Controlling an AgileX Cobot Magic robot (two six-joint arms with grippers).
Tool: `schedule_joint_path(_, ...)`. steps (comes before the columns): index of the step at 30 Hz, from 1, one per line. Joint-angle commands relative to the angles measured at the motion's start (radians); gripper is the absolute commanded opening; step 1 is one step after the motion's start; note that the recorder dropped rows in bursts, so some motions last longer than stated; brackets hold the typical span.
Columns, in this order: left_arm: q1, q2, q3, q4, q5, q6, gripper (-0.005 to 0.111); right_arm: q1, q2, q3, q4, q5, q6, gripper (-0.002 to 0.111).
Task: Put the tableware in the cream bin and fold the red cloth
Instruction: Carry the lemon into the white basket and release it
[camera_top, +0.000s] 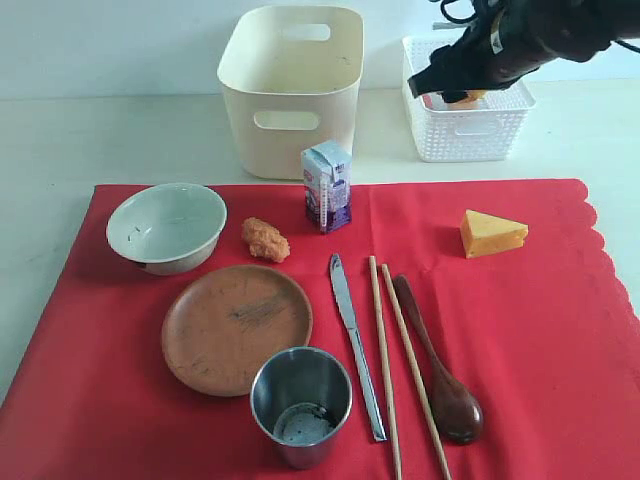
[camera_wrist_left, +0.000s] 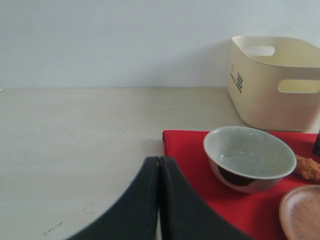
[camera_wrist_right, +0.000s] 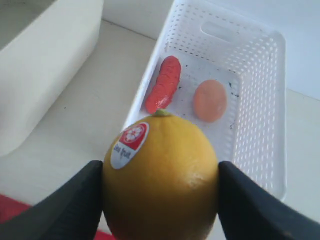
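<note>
On the red cloth (camera_top: 540, 330) lie the pale bowl (camera_top: 166, 226), brown plate (camera_top: 236, 327), steel cup (camera_top: 301, 404), knife (camera_top: 356, 345), chopsticks (camera_top: 398, 368) and dark wooden spoon (camera_top: 440, 372). The cream bin (camera_top: 291, 88) stands behind the cloth. My right gripper (camera_wrist_right: 161, 175) is shut on a yellow lemon (camera_wrist_right: 161, 180) and hangs over the white basket's near edge (camera_top: 448, 92). My left gripper (camera_wrist_left: 159, 165) is shut with nothing in it, over the bare table beside the cloth's corner (camera_wrist_left: 172, 142), short of the bowl (camera_wrist_left: 249, 157); the exterior view does not show it.
A milk carton (camera_top: 328, 186), a fried nugget (camera_top: 265, 240) and a cheese wedge (camera_top: 491, 233) also sit on the cloth. The white lattice basket (camera_wrist_right: 260, 75) holds a red sausage (camera_wrist_right: 163, 83) and an egg (camera_wrist_right: 210, 100). Bare table (camera_wrist_left: 75, 130) lies left of the cloth.
</note>
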Motion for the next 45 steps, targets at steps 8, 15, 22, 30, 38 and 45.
schedule_joint_path(8,0.002,-0.005,0.000,0.001,-0.002,0.001,0.001,-0.080,0.210,-0.211,-0.016,-0.056,0.023,0.000)
schedule_joint_path(15,0.002,-0.005,0.000,0.001,-0.002,0.001,0.001,-0.080,0.265,-0.262,-0.016,-0.058,0.023,0.002)
schedule_joint_path(22,0.002,-0.005,0.000,0.001,-0.002,0.001,0.001,-0.080,0.287,-0.277,-0.016,-0.066,0.029,0.027)
schedule_joint_path(30,0.002,-0.005,0.000,0.001,-0.002,0.001,0.001,-0.080,0.287,-0.277,-0.016,-0.100,0.029,0.057)
schedule_joint_path(38,0.002,-0.005,0.000,0.001,-0.002,0.001,0.001,-0.080,0.270,-0.277,0.013,-0.093,0.029,0.071)
schedule_joint_path(45,0.002,-0.005,0.000,0.001,-0.002,0.001,0.001,-0.080,0.189,-0.277,0.075,0.032,0.029,0.072)
